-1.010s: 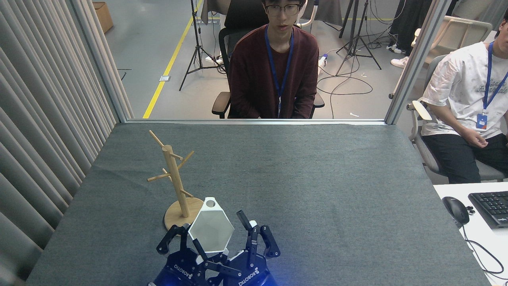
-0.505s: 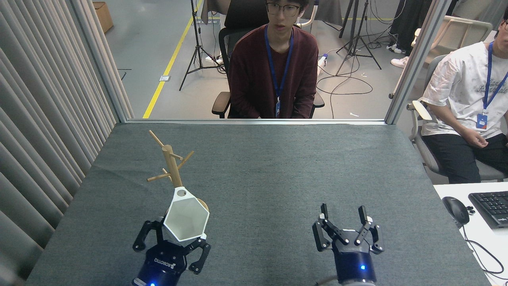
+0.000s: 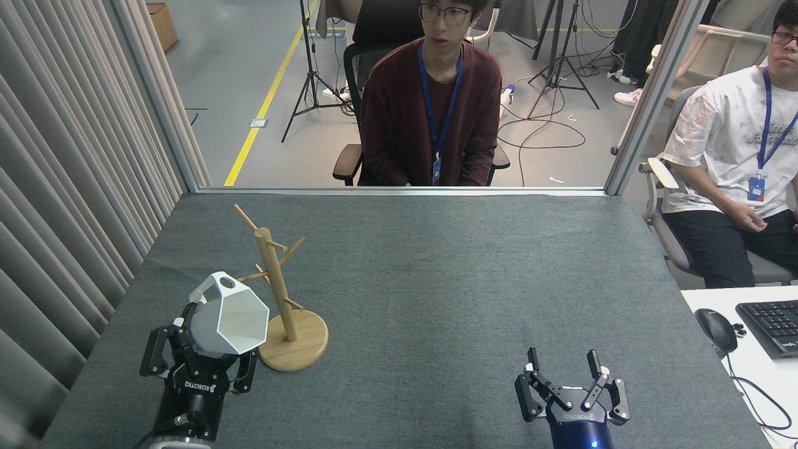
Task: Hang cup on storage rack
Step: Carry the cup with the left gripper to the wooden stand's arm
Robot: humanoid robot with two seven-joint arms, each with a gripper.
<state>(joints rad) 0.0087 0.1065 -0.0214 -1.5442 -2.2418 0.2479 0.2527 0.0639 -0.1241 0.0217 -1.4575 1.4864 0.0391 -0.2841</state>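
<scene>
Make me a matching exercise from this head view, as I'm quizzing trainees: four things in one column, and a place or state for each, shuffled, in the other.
1. cup
2. storage rack
3. right hand
4. mouse

A. open and empty
B. on the white desk at the right
C. held in the left hand
D. standing on the grey table

Pairs: 1-C, 2-D, 3-A, 4-B

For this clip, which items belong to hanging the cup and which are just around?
Job: cup, held in the left hand; storage rack.

Bystanders: open right hand, mouse, keyboard, two seated people, tripods.
</scene>
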